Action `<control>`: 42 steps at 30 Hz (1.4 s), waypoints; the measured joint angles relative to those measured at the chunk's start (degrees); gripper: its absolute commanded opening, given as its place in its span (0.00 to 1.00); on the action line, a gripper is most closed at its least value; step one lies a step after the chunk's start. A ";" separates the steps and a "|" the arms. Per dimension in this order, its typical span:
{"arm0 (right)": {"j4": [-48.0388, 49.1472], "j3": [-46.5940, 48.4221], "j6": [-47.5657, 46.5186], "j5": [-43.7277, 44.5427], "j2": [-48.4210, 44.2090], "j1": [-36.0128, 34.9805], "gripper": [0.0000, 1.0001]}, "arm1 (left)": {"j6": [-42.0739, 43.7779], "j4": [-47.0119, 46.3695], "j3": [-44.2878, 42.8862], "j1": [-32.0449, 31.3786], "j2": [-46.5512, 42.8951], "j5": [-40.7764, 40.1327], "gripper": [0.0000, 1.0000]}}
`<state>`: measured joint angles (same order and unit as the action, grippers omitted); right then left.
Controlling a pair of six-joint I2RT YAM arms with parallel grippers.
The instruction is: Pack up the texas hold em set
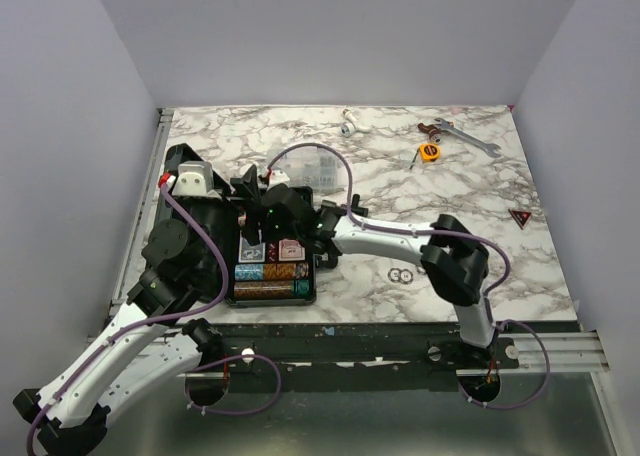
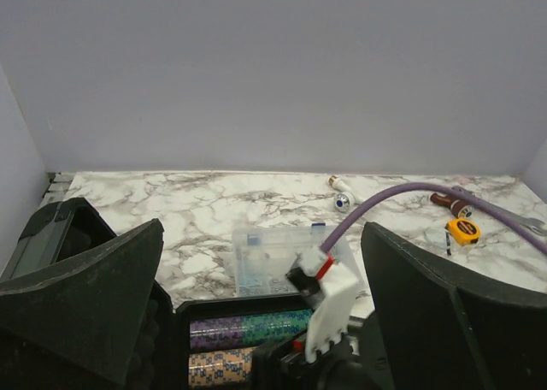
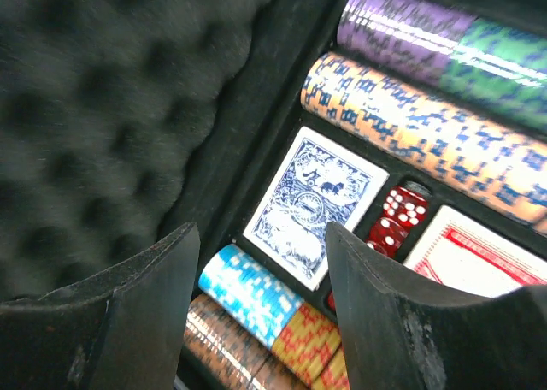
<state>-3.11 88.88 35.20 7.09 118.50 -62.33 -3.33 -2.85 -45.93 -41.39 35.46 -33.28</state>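
The black case [image 1: 318,276] lies open at the table's left, its foam-lined lid [image 1: 178,158] raised on the left side. It holds rows of poker chips [image 1: 270,272], a blue deck [image 3: 312,203], a red deck [image 3: 479,257] and red dice [image 3: 397,219]. My right gripper [image 1: 262,221] is open and empty, hovering just above the light blue chips [image 3: 248,292] and the blue deck, with the foam lid [image 3: 111,108] to its left. My left gripper [image 1: 232,198] is open and empty over the case's left side; its wrist view looks across the purple-green chip row [image 2: 248,328].
A clear compartment box [image 1: 310,166] stands just beyond the case. Farther back lie a yellow tape measure [image 1: 430,153], a wrench [image 1: 465,136] and small white and blue round pieces [image 1: 347,126]. Two small rings [image 1: 402,274] lie right of the case. Walls enclose three sides.
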 measured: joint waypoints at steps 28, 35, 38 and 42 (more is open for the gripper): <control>-20.55 -35.56 15.80 22.16 -31.26 31.41 1.00 | -2.03 2.03 -0.02 -0.63 2.67 3.76 0.99; -24.63 -35.43 15.19 21.03 -30.75 39.67 1.00 | -2.32 2.38 -0.15 -0.74 4.26 4.90 0.98; -22.69 -35.15 14.43 19.41 -29.53 44.78 1.00 | -2.32 2.38 -0.17 -0.74 4.74 5.07 0.98; -21.66 -31.10 13.68 17.79 -24.41 50.18 1.00 | -2.29 2.38 -0.17 -0.74 5.38 5.07 0.98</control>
<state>-24.77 57.78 48.88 24.88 94.08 -12.14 -5.63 -0.47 -46.11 -42.13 40.84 -28.21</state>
